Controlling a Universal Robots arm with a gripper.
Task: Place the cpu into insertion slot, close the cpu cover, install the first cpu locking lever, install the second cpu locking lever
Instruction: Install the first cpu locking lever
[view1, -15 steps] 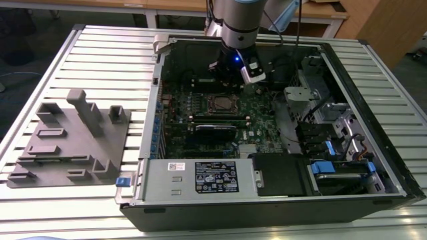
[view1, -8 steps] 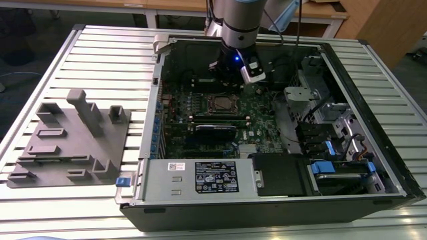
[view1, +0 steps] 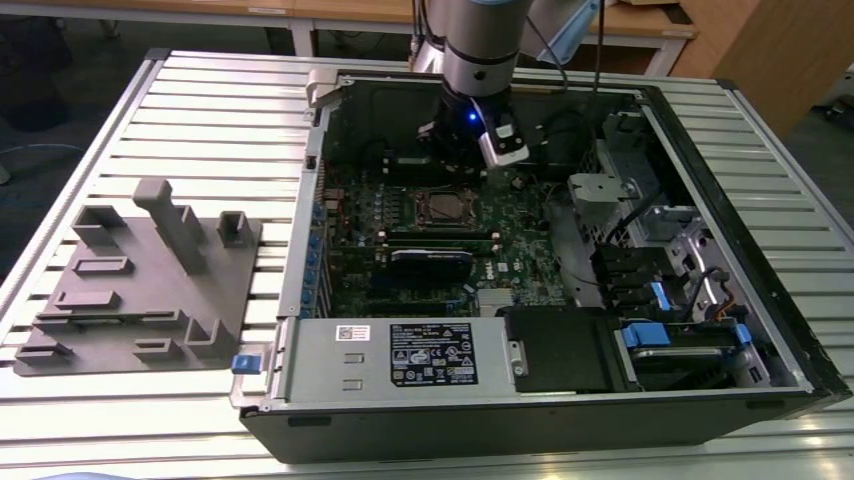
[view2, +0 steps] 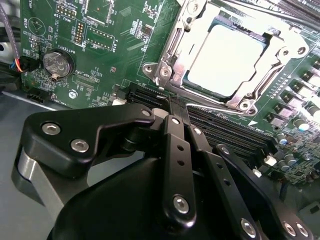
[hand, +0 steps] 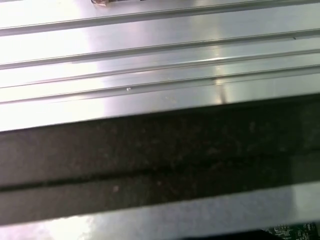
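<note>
Closest in, the end effector (view2: 175, 106) has its fingers pressed together on nothing, tips near the black memory slots (view2: 225, 131). Beyond them the cpu (view2: 231, 59) sits in the insertion slot (view2: 240, 29), with the cpu cover (view2: 252, 90) lying flat around it.

Single arm (view1: 475, 45) stands approx. vertical in the exterior view, its grey wrist section (view1: 470, 100) pointing straight down w/ a small blue light (view1: 471, 118) lit at the lower end. White camera block (view1: 506, 146) sits on the exterior view's right side. In the second wrist view, the hand (view2: 176, 104) has its black linkage fingers (view2: 179, 150) drawn together, tips touching, nothing btwn them.
</note>
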